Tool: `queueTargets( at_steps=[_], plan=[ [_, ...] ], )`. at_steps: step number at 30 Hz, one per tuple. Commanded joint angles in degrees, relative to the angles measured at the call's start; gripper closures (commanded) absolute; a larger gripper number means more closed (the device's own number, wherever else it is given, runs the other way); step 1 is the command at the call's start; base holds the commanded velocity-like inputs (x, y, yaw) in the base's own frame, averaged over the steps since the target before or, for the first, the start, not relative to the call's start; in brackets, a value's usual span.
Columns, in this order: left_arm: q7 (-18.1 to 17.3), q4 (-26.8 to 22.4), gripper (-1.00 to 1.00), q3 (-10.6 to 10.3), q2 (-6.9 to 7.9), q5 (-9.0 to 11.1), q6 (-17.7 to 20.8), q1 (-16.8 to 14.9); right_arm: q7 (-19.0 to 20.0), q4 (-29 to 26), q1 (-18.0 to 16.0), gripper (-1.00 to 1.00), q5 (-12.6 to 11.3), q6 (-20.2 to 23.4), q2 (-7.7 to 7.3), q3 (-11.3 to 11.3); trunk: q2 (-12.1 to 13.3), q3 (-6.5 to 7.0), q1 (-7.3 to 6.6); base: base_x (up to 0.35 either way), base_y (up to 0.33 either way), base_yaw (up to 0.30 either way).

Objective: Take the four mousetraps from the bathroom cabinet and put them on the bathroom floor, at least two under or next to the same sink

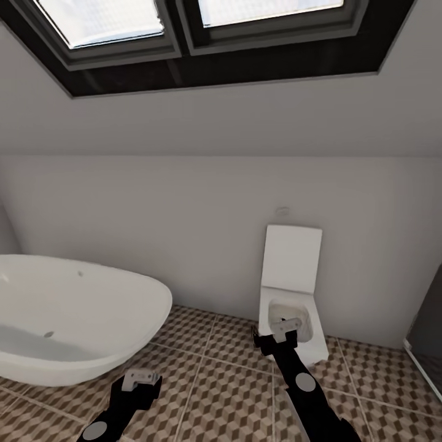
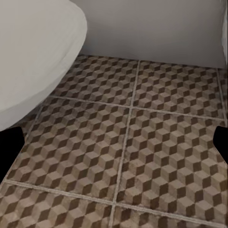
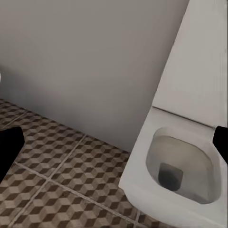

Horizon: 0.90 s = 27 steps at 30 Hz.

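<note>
The cube-patterned bathroom floor point(image 1: 227, 380) spreads in front of me and under both arms. My left gripper point(image 1: 141, 376) hovers low over the tiles beside the bathtub; its dark fingertips point(image 2: 9, 147) stand wide apart, open, with bare floor point(image 2: 128, 142) between them. My right gripper point(image 1: 287, 325) is raised in front of the toilet, also open, with its fingertips point(image 3: 9, 147) far apart and nothing held. The mousetraps, the orange-brown cabinet and the wall-hung sink are out of view.
A large oval white bathtub point(image 1: 67, 319) stands at the left. A white toilet point(image 1: 293, 288) with its lid up stands against the back wall; its bowl point(image 3: 183, 164) is open. A dark panel point(image 1: 426, 344) stands at the right edge. Skylights point(image 1: 184, 18) are overhead.
</note>
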Motion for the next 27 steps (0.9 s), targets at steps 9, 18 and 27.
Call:
queueTargets(
  at_steps=[9, 18, 27],
  plan=[
    [0.02, 0.04, -1.0, -0.04, 0.05, 0.0, 0.31, -0.01, -0.34, -0.06, -0.05, -1.0, 0.67, 0.43, -0.06, 0.11, -0.04, 0.2, 0.0, 0.0, 0.0, -0.291],
    [0.02, 0.0, -1.0, -0.04, 0.05, -0.05, 0.31, -0.01, -0.34, -0.06, -0.04, -1.0, 0.63, 0.38, -0.02, 0.11, -0.04, 0.47, 0.0, 0.0, 0.0, -0.283],
    [0.02, 0.01, -1.0, -0.04, 0.05, 0.0, 0.31, -0.01, -0.34, -0.06, -0.05, -1.0, 0.61, 0.42, -0.02, 0.11, -0.04, 0.74, 0.0, 0.0, 0.0, -0.276]
  ],
)
